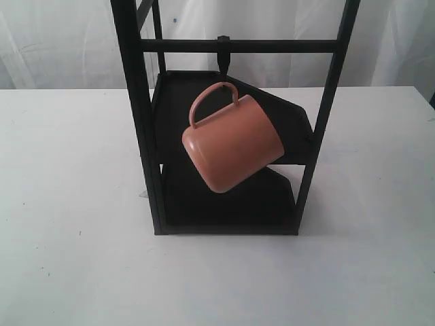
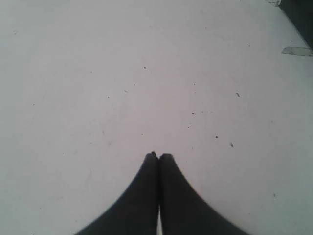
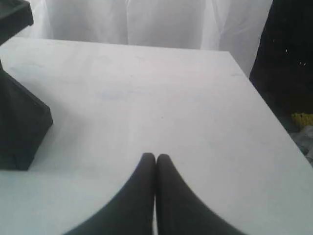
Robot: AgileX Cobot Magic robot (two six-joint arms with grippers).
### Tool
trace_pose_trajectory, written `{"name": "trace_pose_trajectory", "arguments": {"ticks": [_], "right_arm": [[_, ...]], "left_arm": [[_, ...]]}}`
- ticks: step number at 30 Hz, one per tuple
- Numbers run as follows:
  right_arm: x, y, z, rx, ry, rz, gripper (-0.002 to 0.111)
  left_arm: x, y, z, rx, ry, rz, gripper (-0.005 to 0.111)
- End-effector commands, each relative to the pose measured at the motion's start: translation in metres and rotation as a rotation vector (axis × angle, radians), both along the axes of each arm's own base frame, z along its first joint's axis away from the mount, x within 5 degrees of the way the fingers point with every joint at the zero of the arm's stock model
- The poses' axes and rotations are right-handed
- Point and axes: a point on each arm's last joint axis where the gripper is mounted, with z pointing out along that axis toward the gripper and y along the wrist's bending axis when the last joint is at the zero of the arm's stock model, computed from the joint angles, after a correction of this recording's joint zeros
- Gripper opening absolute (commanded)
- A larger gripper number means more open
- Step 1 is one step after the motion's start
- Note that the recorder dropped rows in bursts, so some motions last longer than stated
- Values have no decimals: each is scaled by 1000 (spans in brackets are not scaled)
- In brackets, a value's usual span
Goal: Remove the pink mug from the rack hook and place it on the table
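— Pink mug [image 1: 234,146] hangs tilted by its handle from the rack hook [image 1: 223,58] at its twelve o'clock; where are we?
— At the very start, we judge. Our left gripper [image 2: 158,155] and right gripper [image 3: 155,156] are both clenched, empty, over the table [image 1: 68,238].
— So next?
— We'd spread one claw, reach in between the posts of the rack [image 1: 139,102], grip the body, and lift the handle clear of the hook.

white draped curtain [image 1: 61,41] behind
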Motion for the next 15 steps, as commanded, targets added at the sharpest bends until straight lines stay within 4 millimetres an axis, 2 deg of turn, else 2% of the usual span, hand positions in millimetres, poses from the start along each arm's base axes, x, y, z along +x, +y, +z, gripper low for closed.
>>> {"name": "trace_pose_trajectory", "arguments": {"ticks": [1, 4, 8, 11, 12, 15], "right_arm": [[1, 0, 6, -19, -66, 8, 0], [1, 1, 8, -42, -93, 14, 0], [2, 2, 21, -21, -235, 22, 0], [1, 2, 32, 221, -354, 15, 0], [0, 2, 38, 377, -411, 13, 0], [-1, 1, 42, 455, -460, 19, 0]], "left_arm": [[-1, -1, -2, -4, 15, -7, 0], [-1, -1, -2, -4, 15, -7, 0], [-1, -1, -2, -4, 15, -7, 0], [-1, -1, -2, -4, 15, -7, 0], [-1, -1, -2, -4, 15, -7, 0], [-1, -1, -2, -4, 15, -7, 0]]}}
